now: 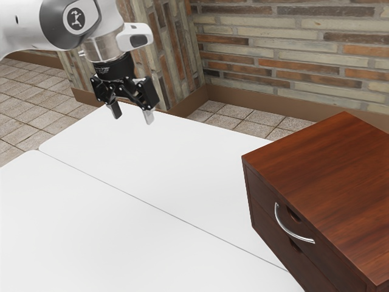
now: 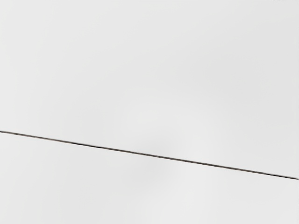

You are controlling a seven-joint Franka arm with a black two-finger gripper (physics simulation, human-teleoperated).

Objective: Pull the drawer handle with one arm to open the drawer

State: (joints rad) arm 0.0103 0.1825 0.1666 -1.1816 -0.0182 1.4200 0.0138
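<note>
At the near edge of the exterior view lies the broad, smooth white tabletop [image 1: 73, 231], made of two slabs that meet along a thin dark seam [image 1: 152, 207] running diagonally toward the exterior view's lower right. On that side, standing on the table, is the dark reddish-brown wooden cabinet [image 1: 340, 176], its glossy grained top turned to the camera and its front face toward the exterior view's left. The upper drawer front [image 1: 261, 191] looks flush with the cabinet body, so the drawer reads as closed. On that face is the curved silver metal handle [image 1: 289, 228], a slim bow standing out from the wood with dark recesses behind it. Further back and toward the exterior view's upper left, well apart from the cabinet and the handle, the black two-finger gripper [image 1: 132, 117] hangs above the far slab at the end of the white and grey arm [image 1: 36, 24]. Its fingers [image 1: 148, 115] point down, are spread apart, and have nothing between them. In the wrist view the plain white table surface [image 2: 140, 70] lies below the hand, crossed by the same dark seam [image 2: 149, 155]. Beyond the table's far edge is a beige tiled floor [image 1: 24, 103], and behind that a wall of brown and tan bricks [image 1: 292, 48] with a dark skirting along its foot.
</note>
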